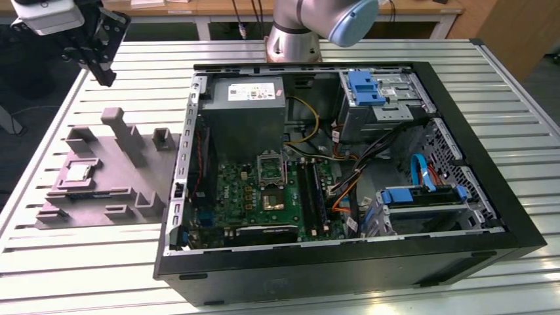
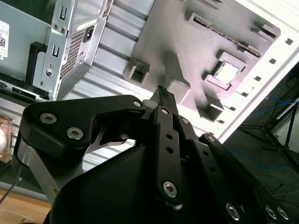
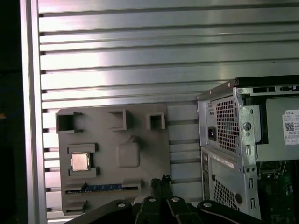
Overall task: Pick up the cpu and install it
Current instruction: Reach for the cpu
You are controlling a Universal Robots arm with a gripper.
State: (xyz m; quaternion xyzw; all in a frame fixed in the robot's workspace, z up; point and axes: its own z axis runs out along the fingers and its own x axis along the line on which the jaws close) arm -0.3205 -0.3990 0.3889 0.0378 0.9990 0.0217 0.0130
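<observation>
Nearest in the exterior view, an open black computer case [image 1: 350,269] lies on its side on the ribbed metal tabletop [image 1: 79,269]. Inside it is a green circuit board [image 1: 249,197], with a metal-framed socket [image 1: 271,167] near the board's middle. A grey power supply box [image 1: 249,108] sits beyond the board. Blue-tabbed drive cages [image 1: 366,88] stand on the exterior view's right side of the case.

Just beside the case, on the exterior view's left, a grey moulded tray [image 1: 101,197] with upright blocks rests flat on the tabletop. The cpu [image 1: 77,172] lies flat in a square recess of that tray, with its pale silver top facing up. It is on the side of the tray away from the case and nothing is touching it. In the first wrist view, the cpu [image 3: 80,161] sits between two raised lips of the tray [image 3: 154,140]. In the second wrist view, it shows as a bright square [image 2: 229,72].

Farther back, the hand [image 1: 107,80] hangs in the air above the far end of the tray, well apart from the cpu. Its two black fingers are pressed together at the tips and pinch nothing. Both wrist views show the tips meeting [image 2: 161,89] [image 3: 161,179]. The arm's grey base [image 1: 293,42] stands on the tabletop behind the case.
</observation>
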